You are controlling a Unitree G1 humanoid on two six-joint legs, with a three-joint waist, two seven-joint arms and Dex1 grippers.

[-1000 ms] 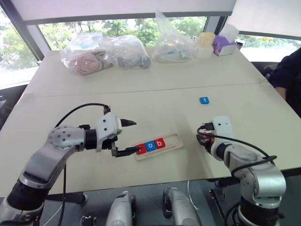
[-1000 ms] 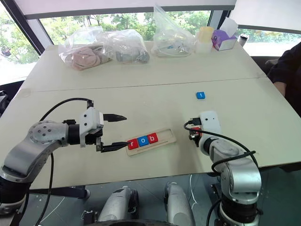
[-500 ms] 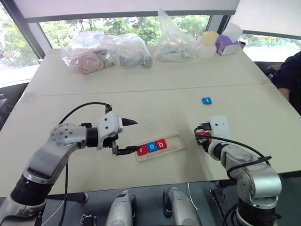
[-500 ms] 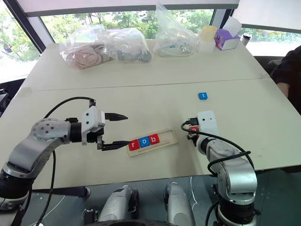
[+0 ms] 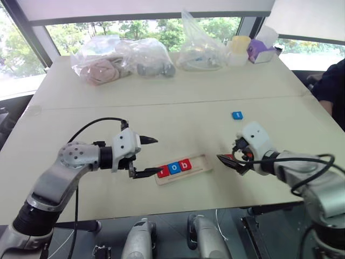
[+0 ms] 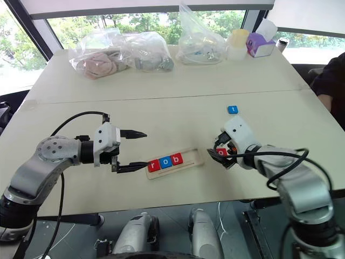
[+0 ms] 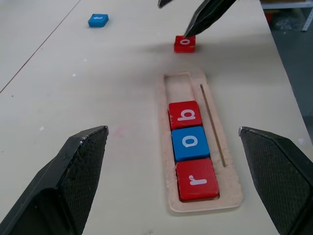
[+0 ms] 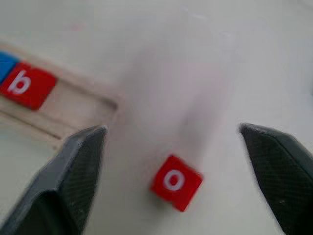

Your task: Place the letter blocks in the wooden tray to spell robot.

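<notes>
A: Letter blocks first: where do they sit?

B: Three lie in the wooden tray (image 5: 182,169), filling its left part: red r (image 7: 197,180), blue o (image 7: 190,142), red b (image 7: 185,115), touching edge to edge. The tray's right part is bare wood.

A: And the other two?

B: A red o (image 8: 175,181) lies flat on the bench (image 5: 161,116), just beyond the tray's right end, at about 3 o'clock from it. A blue t (image 5: 236,115) lies well apart, at about 1 o'clock from the tray.

A: The fingers?

B: The right gripper (image 6: 222,152) hangs over the red o with its fingers spread wide, holding nothing; the block sits between them, below, untouched. The left gripper (image 5: 150,157) is at the tray's left end, fingers also wide and empty, the lower tip right by the tray's rim near the r.

A: Open room?

B: Bare bench all round the tray and between the two loose blocks. Plastic bags (image 5: 121,59), a cup (image 5: 237,46) and a purple box (image 5: 260,48) line the far edge at 12 o'clock. A person's dark sleeve (image 5: 330,89) shows at the right edge.
</notes>
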